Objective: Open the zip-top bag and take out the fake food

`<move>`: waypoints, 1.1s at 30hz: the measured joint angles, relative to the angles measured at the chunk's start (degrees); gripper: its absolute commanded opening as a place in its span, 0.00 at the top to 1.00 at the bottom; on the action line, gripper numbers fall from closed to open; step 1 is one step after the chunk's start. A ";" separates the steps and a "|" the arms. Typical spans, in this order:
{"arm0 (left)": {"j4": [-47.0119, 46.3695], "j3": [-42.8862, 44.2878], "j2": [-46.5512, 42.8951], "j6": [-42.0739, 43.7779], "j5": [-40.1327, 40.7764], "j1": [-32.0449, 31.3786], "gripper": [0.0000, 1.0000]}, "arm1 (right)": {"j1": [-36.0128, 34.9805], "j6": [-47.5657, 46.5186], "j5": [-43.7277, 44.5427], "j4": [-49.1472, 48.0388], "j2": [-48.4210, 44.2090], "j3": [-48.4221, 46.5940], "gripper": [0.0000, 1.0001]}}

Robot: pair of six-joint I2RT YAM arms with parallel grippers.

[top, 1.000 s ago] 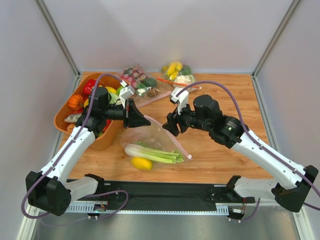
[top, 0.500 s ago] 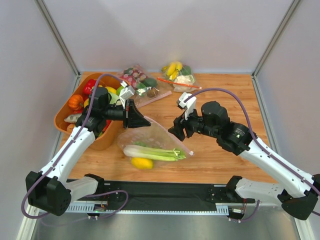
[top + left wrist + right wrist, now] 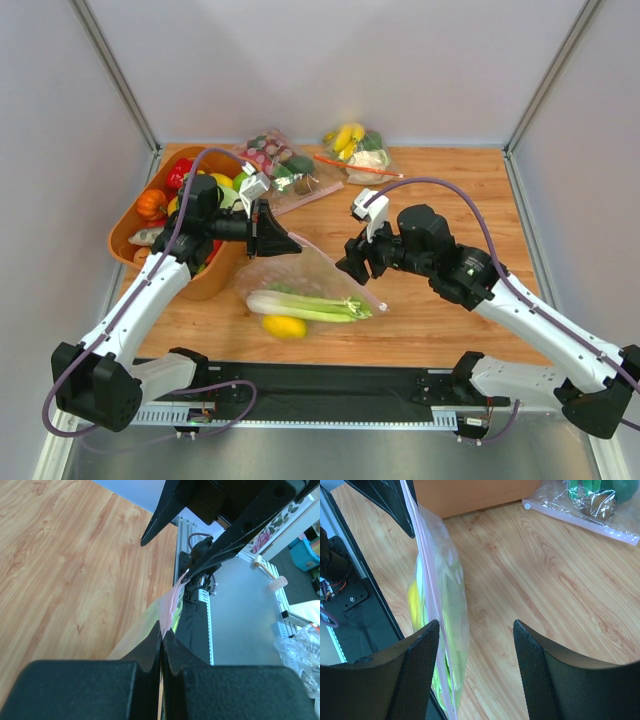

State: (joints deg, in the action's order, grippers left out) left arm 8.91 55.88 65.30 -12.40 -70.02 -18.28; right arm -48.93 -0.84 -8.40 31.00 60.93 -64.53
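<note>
No text, label, brand, number or sign can be read in any of these views.

The zip-top bag occupies the centre of the tabletop, toward the near edge. The left gripper is at its far-left corner and the right gripper is at its right side. Inside it, the stalk lies crosswise, with the lemon piece just before it. A bin stands left of the bag. A second bag and a third bag lie side by side at the far edge.
</note>
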 measured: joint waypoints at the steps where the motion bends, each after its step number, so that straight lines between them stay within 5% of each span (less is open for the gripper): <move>1: 0.02 0.00 0.00 0.02 0.00 -0.02 1.00 | 0.00 0.00 -0.02 -0.02 0.02 0.00 0.38; 22: 0.13 0.00 0.00 0.20 -0.02 -1.31 1.00 | 0.00 1.05 -8.20 -5.07 6.29 1.55 0.42; 23: 0.11 0.00 0.00 0.20 0.00 -1.42 1.00 | 0.00 1.25 -8.79 -5.64 7.06 1.79 0.44; 27: 0.11 0.00 0.00 0.17 0.04 -1.86 1.00 | 0.00 2.43 -10.88 -7.76 10.34 1.92 1.00; 29: 0.11 0.00 0.00 0.17 0.24 -1.97 0.98 | -0.02 3.13 -11.32 -8.31 11.43 1.92 1.00; 33: 0.37 0.57 0.35 0.44 2.34 -2.01 0.64 | 0.00 3.82 -9.22 -8.35 11.85 1.86 1.00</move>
State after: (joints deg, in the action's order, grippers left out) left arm 9.28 56.45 65.65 -11.97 -67.68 -20.29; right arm -48.93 2.98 -17.63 22.65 72.77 -62.67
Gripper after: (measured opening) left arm 0.220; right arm 0.005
